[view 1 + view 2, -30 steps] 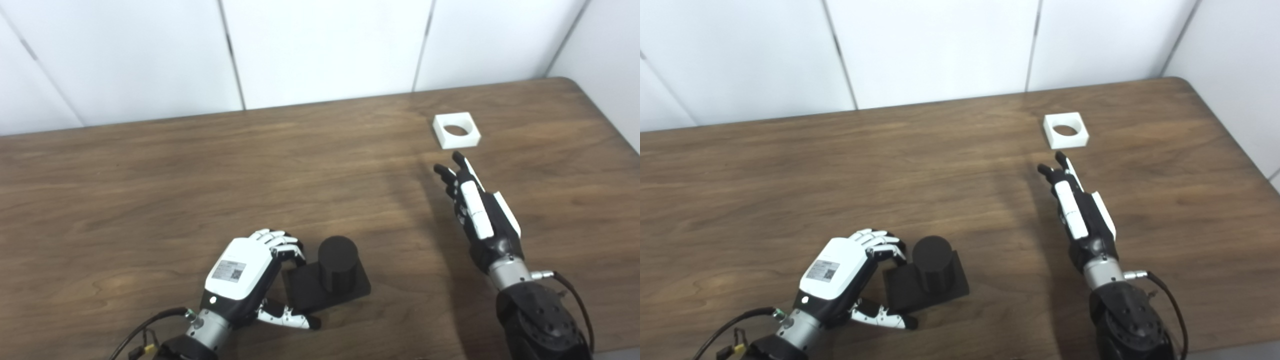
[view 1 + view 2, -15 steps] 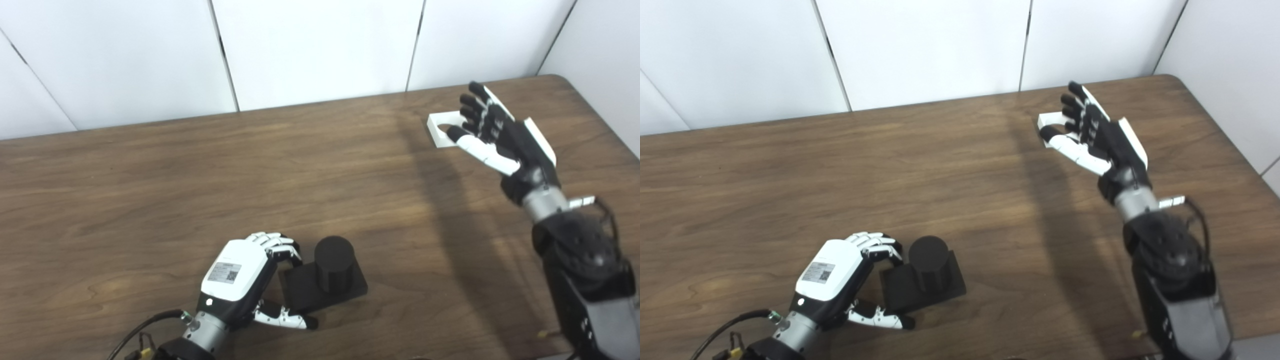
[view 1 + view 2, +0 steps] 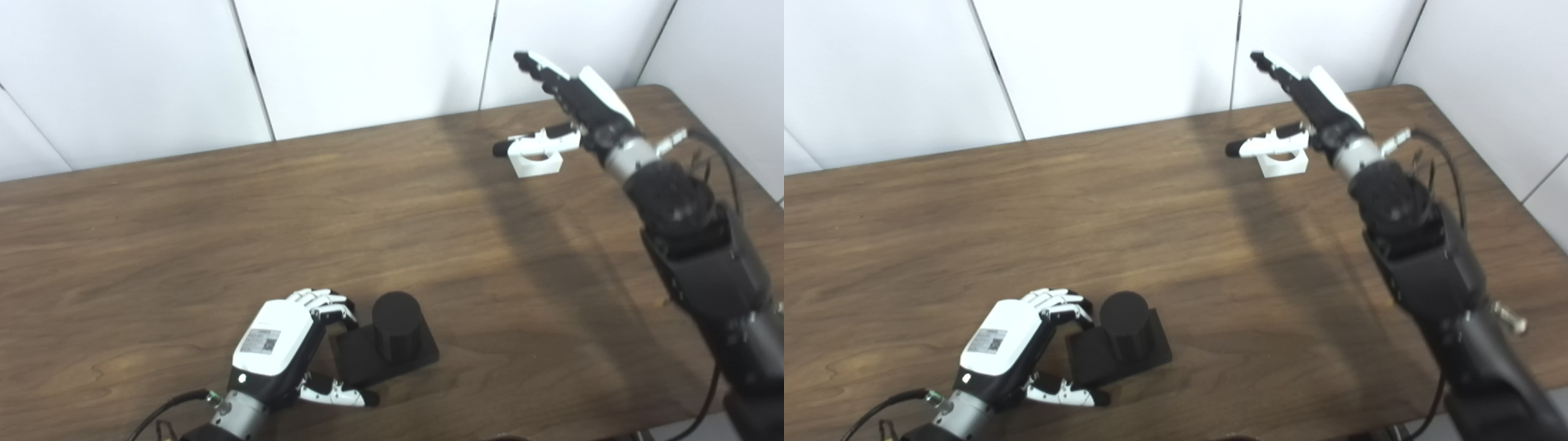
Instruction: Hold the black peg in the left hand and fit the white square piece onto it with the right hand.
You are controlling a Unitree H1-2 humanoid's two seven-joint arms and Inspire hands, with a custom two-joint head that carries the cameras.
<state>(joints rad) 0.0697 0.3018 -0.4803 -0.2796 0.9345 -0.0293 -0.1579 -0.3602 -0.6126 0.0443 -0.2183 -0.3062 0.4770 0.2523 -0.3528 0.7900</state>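
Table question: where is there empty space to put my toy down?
The table is bare wood across its whole middle and left, between the black peg near the front and the white square piece at the back right. It is crowded by the left hand and under the right hand.

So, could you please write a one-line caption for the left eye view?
Left hand grips the black peg base; open right hand hovers over the white square piece.

A brown wooden table — rounded far corner — meets white wall panels with dark seams.
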